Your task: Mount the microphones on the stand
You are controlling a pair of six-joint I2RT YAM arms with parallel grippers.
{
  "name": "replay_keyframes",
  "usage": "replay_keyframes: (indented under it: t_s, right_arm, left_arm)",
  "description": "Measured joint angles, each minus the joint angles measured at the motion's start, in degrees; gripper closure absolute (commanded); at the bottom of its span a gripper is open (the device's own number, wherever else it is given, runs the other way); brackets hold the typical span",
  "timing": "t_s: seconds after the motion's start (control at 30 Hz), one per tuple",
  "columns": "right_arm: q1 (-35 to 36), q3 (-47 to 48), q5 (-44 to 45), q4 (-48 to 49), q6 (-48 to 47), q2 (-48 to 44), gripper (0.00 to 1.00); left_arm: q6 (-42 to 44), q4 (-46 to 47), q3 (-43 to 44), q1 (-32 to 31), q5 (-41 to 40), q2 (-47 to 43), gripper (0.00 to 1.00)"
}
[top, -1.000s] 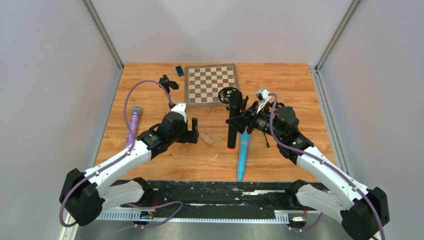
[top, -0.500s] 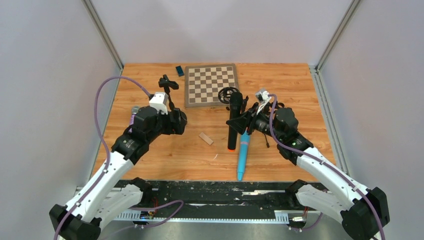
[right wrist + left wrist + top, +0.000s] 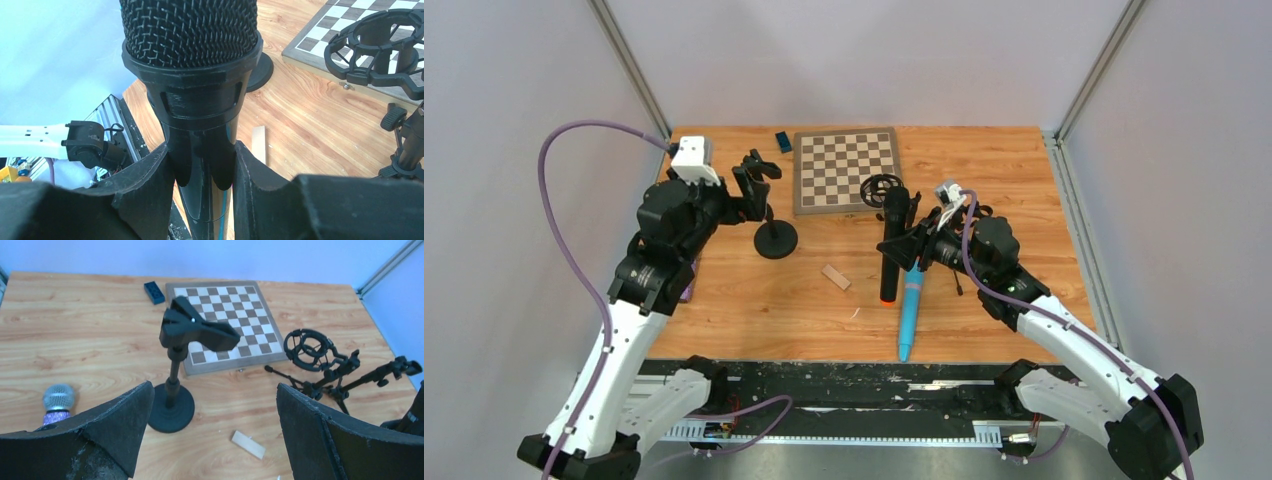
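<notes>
My right gripper [image 3: 904,247] [image 3: 202,150] is shut on the long black microphone [image 3: 890,240] [image 3: 190,30], held near its grille with the orange end [image 3: 887,296] low over the table. The light blue microphone [image 3: 911,310] lies just beside it. The purple microphone lies at the left; only its silver grille [image 3: 59,399] shows past my finger. A black clip stand [image 3: 774,238] [image 3: 175,365] with a round base rises between the arms. My left gripper [image 3: 742,200] [image 3: 214,390] hangs open and holds nothing, up beside the stand's clip [image 3: 197,332].
A chessboard [image 3: 846,168] [image 3: 225,320] lies at the back with a small blue brick [image 3: 783,141] [image 3: 154,292] beside it. A tripod stand with a ring shock mount [image 3: 880,188] [image 3: 312,347] is behind the black microphone. A small wooden block [image 3: 836,277] [image 3: 248,444] lies mid-table.
My left arm has swung left and back and risen, uncovering the clip stand's base; its gripper stays open. The right arm and black microphone have barely moved.
</notes>
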Motion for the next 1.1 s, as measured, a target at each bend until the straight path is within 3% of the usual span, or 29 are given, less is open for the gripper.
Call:
replay_keyframes:
  t_s: [0.5,0.77,1.1]
  right_arm:
    - [-0.2,-0.9,0.4,0.0,0.5,-0.9,1.00]
    - [-0.2,-1.0,0.7,0.0,1.5,-0.9,1.00]
    - [-0.2,-2.2,0.9,-0.1,1.5,-0.9,1.00]
  left_arm:
    - [-5.9,2.9,11.0,18.5,20.3,14.3,0.00]
    - [-7.9,3.8,13.7,19.1,29.1,23.7,0.04]
    - [-8.3,4.1,13.8,19.1,29.7,26.1,0.04]
